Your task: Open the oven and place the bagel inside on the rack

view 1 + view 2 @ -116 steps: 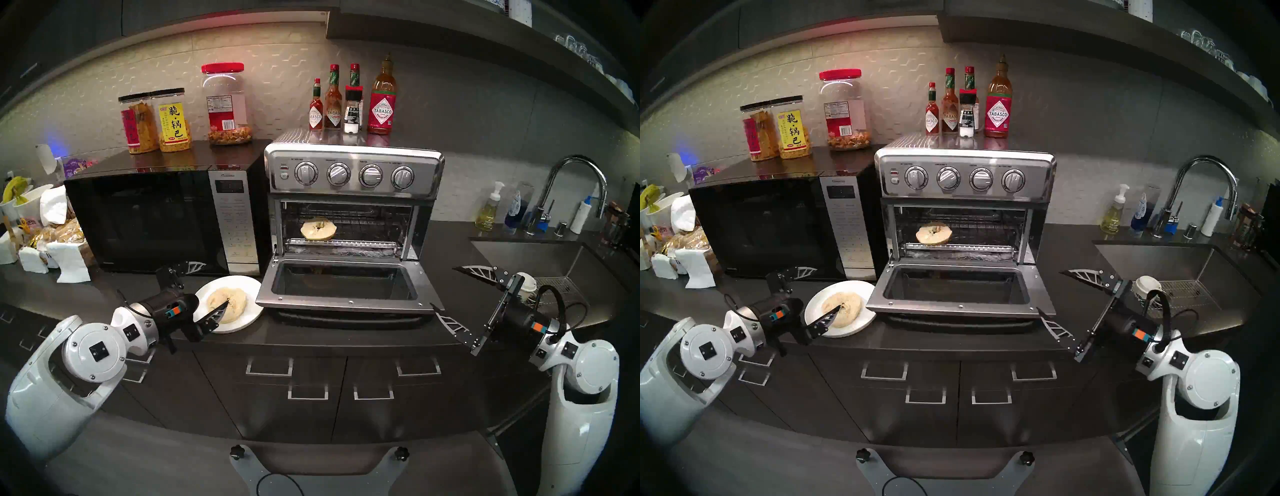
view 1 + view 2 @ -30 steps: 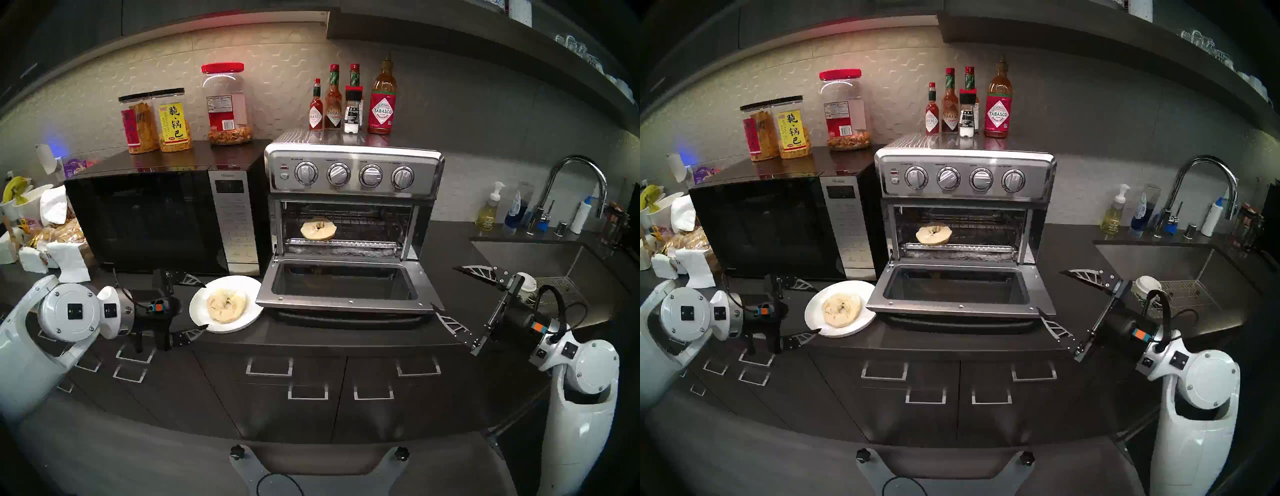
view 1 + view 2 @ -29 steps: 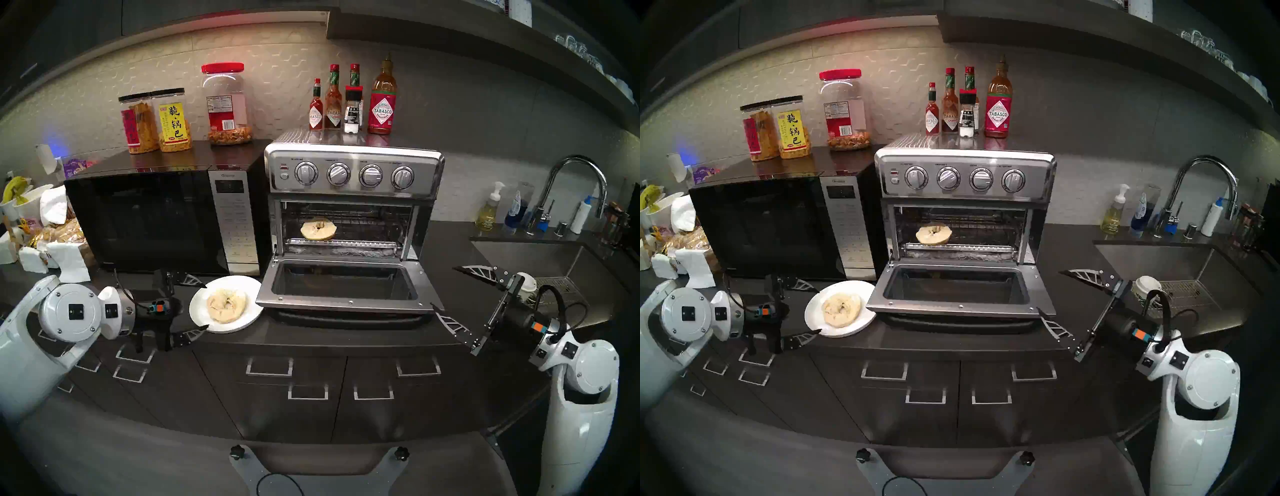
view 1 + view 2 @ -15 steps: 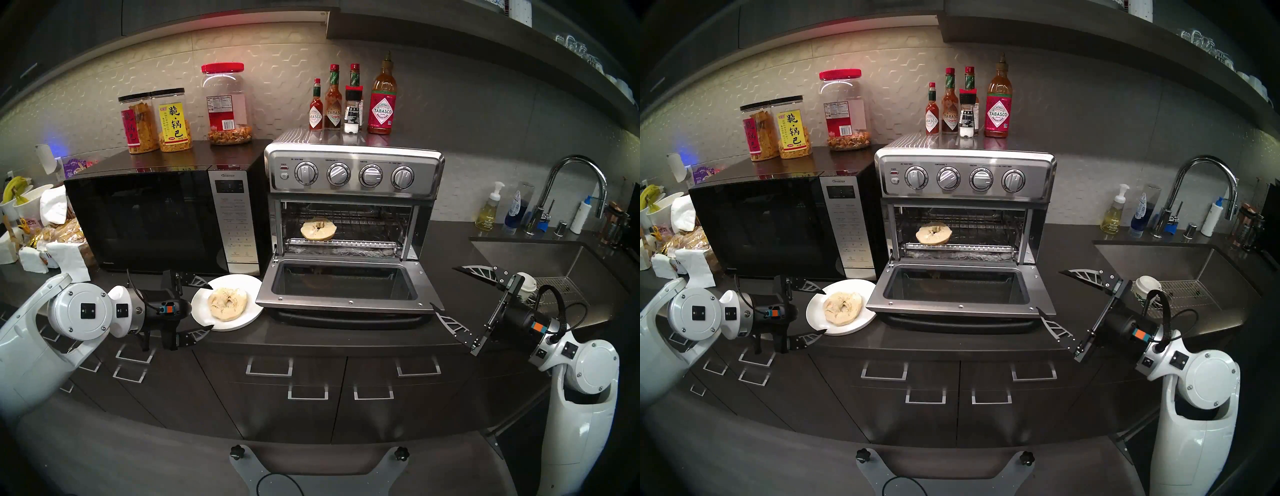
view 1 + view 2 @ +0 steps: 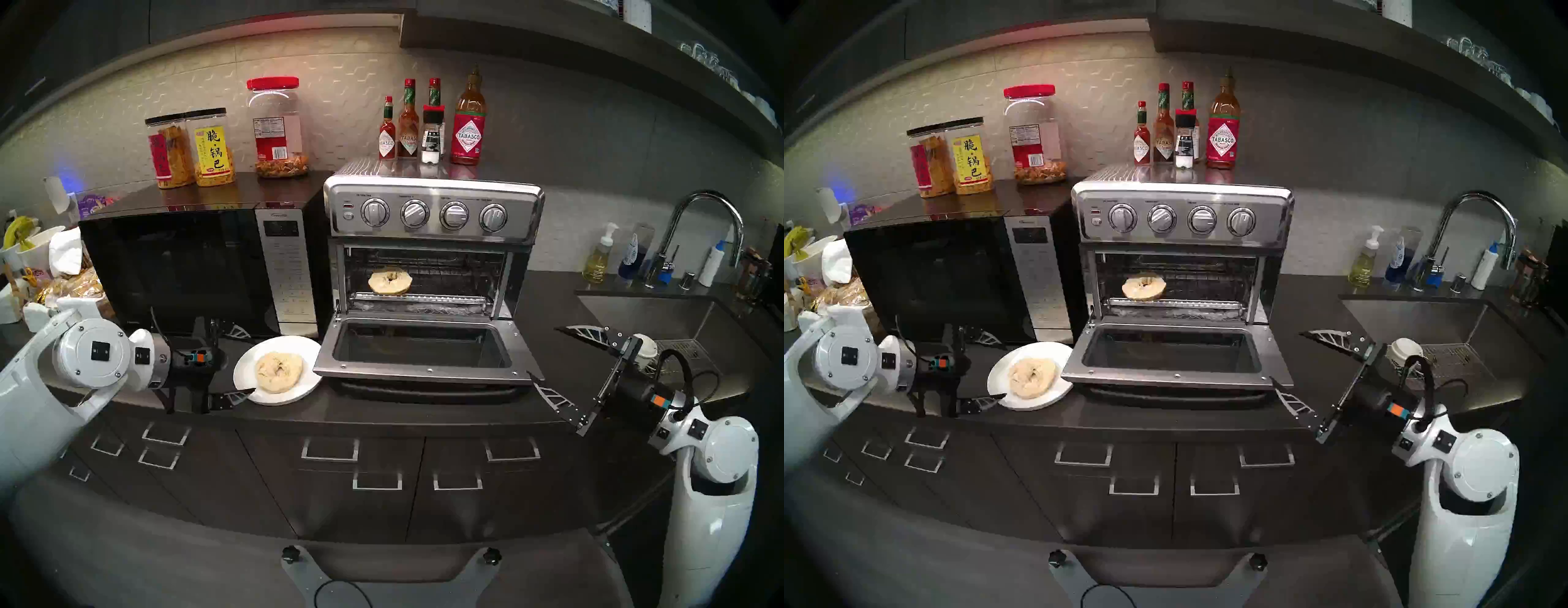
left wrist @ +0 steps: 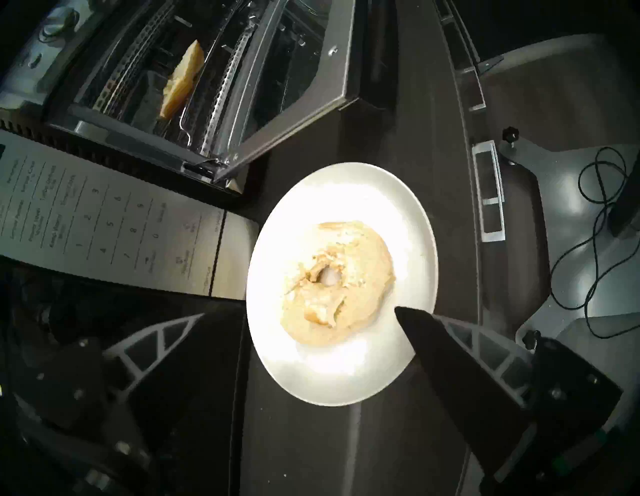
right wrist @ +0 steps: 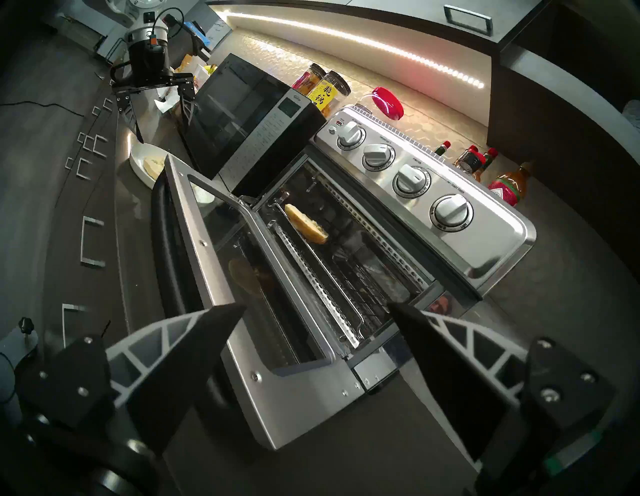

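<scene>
Now left gripper (image 5: 248,361) fingers spread, flanking plate (image 5: 246,369) edge.

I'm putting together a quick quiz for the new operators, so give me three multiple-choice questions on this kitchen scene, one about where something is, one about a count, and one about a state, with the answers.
1. Where is the bagel half that is not in the oven?
A. on the white plate
B. on the microwave
C. in the sink

2. How many round knobs are on the oven's top panel?
A. two
B. four
C. six

3. What state is the left gripper in?
A. shut on the plate
B. shut on the bagel
C. open

Answers:
1. A, it lies flat on the plate beside the dropped oven door.
2. B, four knobs stand in a row.
3. C, its fingers are spread wide at the plate's left edge, holding nothing.
</scene>
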`<action>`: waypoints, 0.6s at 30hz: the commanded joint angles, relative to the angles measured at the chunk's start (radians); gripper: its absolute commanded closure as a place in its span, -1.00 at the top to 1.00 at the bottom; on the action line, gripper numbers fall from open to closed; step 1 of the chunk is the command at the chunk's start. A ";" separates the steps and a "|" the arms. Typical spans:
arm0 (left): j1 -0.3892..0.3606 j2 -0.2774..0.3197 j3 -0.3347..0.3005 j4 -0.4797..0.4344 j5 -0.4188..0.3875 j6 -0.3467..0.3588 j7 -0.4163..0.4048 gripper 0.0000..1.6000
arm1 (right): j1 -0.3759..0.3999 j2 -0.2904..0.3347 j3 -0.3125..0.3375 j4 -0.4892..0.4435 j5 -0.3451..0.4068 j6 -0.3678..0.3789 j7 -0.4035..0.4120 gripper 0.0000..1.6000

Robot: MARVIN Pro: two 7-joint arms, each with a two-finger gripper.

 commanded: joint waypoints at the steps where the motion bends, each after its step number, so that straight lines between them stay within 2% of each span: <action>1: -0.098 0.045 0.057 0.002 -0.013 0.013 -0.011 1.00 | 0.006 0.002 -0.001 -0.014 0.010 0.002 0.002 1.00; 6: -0.154 0.055 0.120 0.012 -0.005 0.015 -0.027 1.00 | 0.006 0.002 -0.001 -0.014 0.010 0.002 0.002 1.00; 18: -0.265 0.039 0.211 0.038 0.015 0.027 -0.046 1.00 | 0.006 0.001 -0.001 -0.014 0.009 0.001 0.002 1.00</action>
